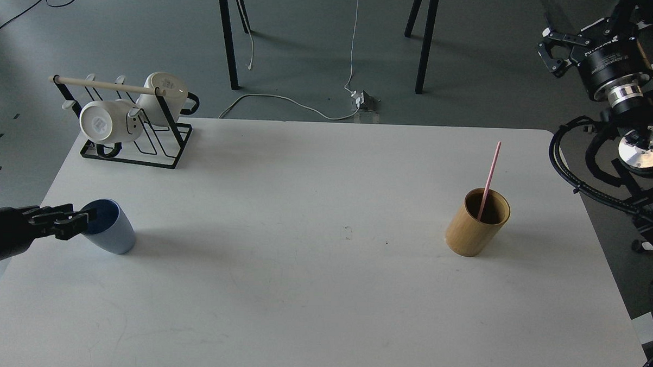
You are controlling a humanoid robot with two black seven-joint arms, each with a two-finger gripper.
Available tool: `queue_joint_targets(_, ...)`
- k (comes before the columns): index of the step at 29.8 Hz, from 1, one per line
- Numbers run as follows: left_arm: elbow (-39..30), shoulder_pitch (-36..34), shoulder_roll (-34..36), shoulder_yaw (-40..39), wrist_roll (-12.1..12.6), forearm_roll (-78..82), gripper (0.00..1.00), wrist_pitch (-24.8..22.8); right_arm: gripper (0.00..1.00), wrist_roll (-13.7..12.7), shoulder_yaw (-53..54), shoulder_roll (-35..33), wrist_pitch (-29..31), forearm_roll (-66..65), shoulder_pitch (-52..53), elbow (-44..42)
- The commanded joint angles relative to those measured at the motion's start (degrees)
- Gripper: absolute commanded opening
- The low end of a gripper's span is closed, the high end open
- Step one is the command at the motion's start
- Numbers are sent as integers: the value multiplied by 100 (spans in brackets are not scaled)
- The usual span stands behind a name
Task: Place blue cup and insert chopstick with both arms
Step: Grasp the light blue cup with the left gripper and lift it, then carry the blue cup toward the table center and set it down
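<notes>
Left gripper [81, 219] grasping blue cup [110, 227] rim near left table [301, 291] edge, right gripper [554, 50] released far right, pink chopstick [490, 178] in bamboo cylinder [476, 224].

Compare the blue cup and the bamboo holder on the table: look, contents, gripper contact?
The blue cup is pale blue plastic and tapered; the bamboo holder is tan, straight-walled and bigger. The cup looks empty; the holder has the pink chopstick leaning in it. The left gripper is at the cup's rim; the right gripper is far from the holder. Both stand open-topped on the white table.
</notes>
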Motion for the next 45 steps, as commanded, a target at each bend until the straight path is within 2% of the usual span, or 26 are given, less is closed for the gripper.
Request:
queue_joint_targets(1, -1, -18, -1, 2, -2, 93, 20, -4, 100, 0, -11, 2, 0, -5, 2, 0)
queue_joint_targets(5, -1, -18, -10, 2, -11, 304, 7, -13, 100, 0, -11, 2, 0, 4, 1, -9)
queue_joint_targets(16, -142, -404, 69, -7, -130, 427, 4, -118, 100, -9, -55, -24, 0, -13, 141, 0)
queue_joint_targets(23, -897, -1352, 87, -16, -116, 972, 4, -917, 100, -36, -63, -24, 0, -13, 511, 9)
queue_joint_targets(29, -1652, -2521, -289, -24, -55, 1797, 4, -2208, 100, -53, -63, -24, 0, -13, 564, 26)
queue_joint_targets(32, -2057, -2899, -922, -24, 112, 2114, 5, -2681, 100, -53, -63, -24, 0, -13, 590, 44)
queue_joint_targets(37, -2462, -3094, -1722, -24, 683, 2448, 5, -2681, 100, -53, -63, -24, 0, -13, 590, 62)
queue_joint_targets(42, -2401, -3086, -2338, 72, 956, 3037, 5, -2681, 100, -53, -55, -147, 0, -13, 608, 88)
queue_joint_targets(45, -2401, -3067, -2706, 492, 1079, 3258, 5, -2681, 100, -53, -63, -244, 0, -13, 582, 88)
